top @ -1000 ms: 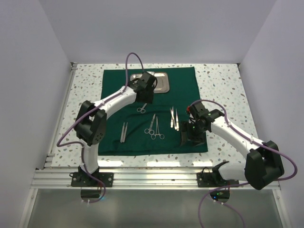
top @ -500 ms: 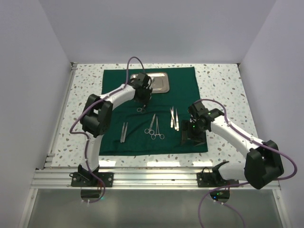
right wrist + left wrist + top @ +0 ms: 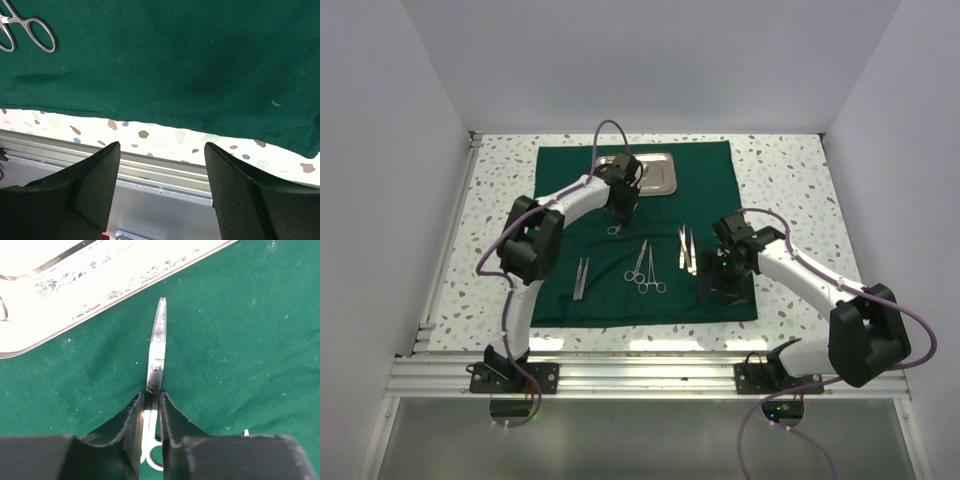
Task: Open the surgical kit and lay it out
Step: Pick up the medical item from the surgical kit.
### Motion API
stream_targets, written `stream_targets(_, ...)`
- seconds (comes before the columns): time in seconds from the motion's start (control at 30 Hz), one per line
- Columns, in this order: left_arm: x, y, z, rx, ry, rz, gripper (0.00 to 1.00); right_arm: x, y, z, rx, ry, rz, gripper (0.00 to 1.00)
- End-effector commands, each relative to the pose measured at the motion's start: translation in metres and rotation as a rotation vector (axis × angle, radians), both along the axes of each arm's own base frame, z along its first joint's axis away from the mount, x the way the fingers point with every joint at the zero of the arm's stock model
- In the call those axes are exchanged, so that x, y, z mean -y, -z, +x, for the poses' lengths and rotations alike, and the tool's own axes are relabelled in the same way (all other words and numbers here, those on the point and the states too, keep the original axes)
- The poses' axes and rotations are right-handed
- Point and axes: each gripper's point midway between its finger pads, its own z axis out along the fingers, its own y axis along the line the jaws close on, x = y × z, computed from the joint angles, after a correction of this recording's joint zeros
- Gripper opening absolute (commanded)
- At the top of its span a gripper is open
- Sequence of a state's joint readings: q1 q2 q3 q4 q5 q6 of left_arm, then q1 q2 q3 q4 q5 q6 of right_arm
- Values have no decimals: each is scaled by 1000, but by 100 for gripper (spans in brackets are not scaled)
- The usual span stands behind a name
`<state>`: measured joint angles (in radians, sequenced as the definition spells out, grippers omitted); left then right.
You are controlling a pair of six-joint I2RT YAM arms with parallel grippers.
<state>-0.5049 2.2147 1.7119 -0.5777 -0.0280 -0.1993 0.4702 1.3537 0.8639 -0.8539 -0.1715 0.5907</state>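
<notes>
the left gripper [image 3: 152,401] is pinching the small scissors [image 3: 157,345] at the shanks, blades pointing at the steel tray [image 3: 100,292] toward the worktop's far edge, probably to lay them straight on the green cloth [image 3: 240,340]. the right gripper [image 3: 161,147] is hanging open and empty over the cloth's near hem, clear of the forceps [image 3: 15,20].

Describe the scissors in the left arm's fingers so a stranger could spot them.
Find the dark green cloth, then the shiny steel tray at its far edge. Just nearer than the tray lie small scissors, the only instrument clamped between black fingers; the others lie free on the cloth.
</notes>
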Motion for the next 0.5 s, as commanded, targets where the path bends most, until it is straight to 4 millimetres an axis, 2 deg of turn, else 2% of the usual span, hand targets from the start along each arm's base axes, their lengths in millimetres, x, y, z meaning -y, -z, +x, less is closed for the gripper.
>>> stream_targets(0.0,-31,42,-13,-104,-43,116,20,-8,-8,14,39,16,29,72)
stream_targets(0.2,-35,50,-21,-140,-13,120,5,-8,-8,14,39,5,27,72)
stream_targets(0.23,-33,49,-23,-147,-6,113,1,-8,-8,14,39,2,26,72)
stream_targets(0.3,-31,43,-22,-144,-8,105,0,-8,-8,15,40,0,29,72)
stream_targets(0.4,-29,17,-15,-98,-40,83,0,-10,-8,14,42,-3,39,72)
stream_targets(0.43,-27,-1,-10,-66,-51,67,0,-10,-8,14,46,-5,43,72)
stream_targets(0.47,-29,-10,-7,-52,-72,68,0,-11,-9,14,46,-4,46,71)
